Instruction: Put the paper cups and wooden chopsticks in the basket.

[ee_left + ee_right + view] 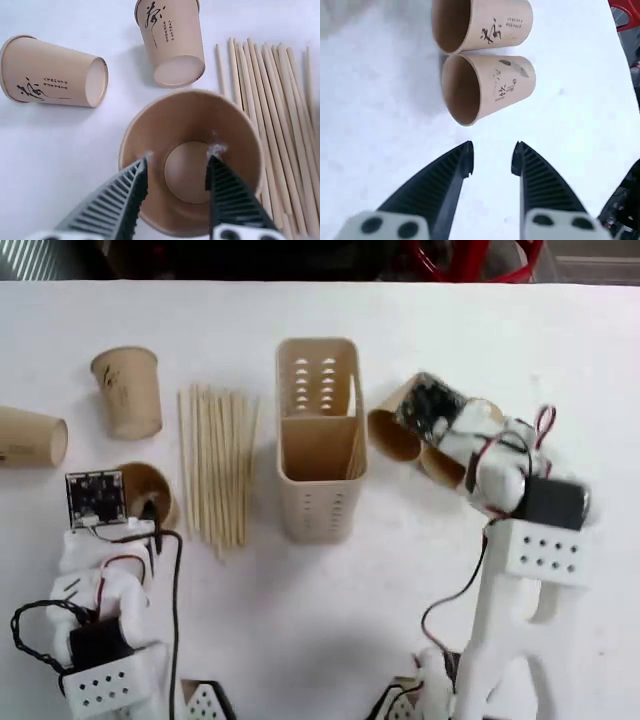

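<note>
Wooden chopsticks (pixel 218 465) lie on the desk (pixel 320 620) beside the basket (pixel 320 440), while the left pincer (pixel 178 159) hangs open over an upright cup (pixel 190 120) and the right pincer (pixel 493 146) gapes before two toppled cups (pixel 492 87) by the basket's other side, each seemingly lined up for a grasp.

We see matt brown paper cups (pixel 172 40), pale unvarnished wooden chopsticks (pixel 218 465), a smooth matt beige plastic basket (pixel 320 510), all on a smooth white tabletop (pixel 330 630).
</note>
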Motion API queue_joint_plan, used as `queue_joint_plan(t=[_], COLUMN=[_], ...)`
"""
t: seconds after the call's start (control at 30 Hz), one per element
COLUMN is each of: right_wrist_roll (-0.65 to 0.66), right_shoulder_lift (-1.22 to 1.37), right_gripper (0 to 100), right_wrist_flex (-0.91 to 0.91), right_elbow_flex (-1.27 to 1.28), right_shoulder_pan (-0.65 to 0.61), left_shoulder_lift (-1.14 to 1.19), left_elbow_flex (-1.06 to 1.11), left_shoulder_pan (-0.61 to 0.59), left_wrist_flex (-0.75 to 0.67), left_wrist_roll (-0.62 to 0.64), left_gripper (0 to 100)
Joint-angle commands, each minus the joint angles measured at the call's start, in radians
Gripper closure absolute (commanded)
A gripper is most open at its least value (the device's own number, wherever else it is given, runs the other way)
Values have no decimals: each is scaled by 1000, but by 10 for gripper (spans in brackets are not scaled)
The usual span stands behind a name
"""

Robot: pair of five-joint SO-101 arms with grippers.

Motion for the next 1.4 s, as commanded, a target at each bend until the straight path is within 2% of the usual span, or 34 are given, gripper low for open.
queue_joint_plan(t=[0.0, 0.13, 0.33, 0.47, 0.6, 1.1, 1.17, 1.3, 1.33, 1.37], right_wrist_roll=[28, 29, 31, -5, -64, -68, -68, -69, -69, -69], right_shoulder_lift=[-125, -179, -99, -7, 105, 484, 521, 555, 555, 553], right_gripper=[855, 840, 700, 699, 699, 702, 744, 974, 990, 966], right_wrist_flex=[-363, -467, -633, -730, -905, -1389, -1426, -1474, -1475, -1474], right_elbow_flex=[296, 488, 572, 572, 574, 571, 571, 569, 569, 569], right_shoulder_pan=[18, -50, -31, -22, -31, 10, 13, 13, 15, 22], left_shoulder_lift=[-12, -12, -12, -12, -12, -12, -12, -12, -12, -12], left_elbow_flex=[3, 38, 46, 46, 46, 46, 46, 46, 48, 48], left_shoulder_pan=[18, 18, 18, 18, 18, 18, 18, 18, 18, 18], left_wrist_flex=[-17, -89, -103, -104, -101, -101, -101, -101, -101, -101], left_wrist_roll=[-9, -9, -43, -46, -48, -48, -48, -48, -48, -48], left_gripper=[797, 800, 801, 801, 801, 801, 801, 801, 801, 801])
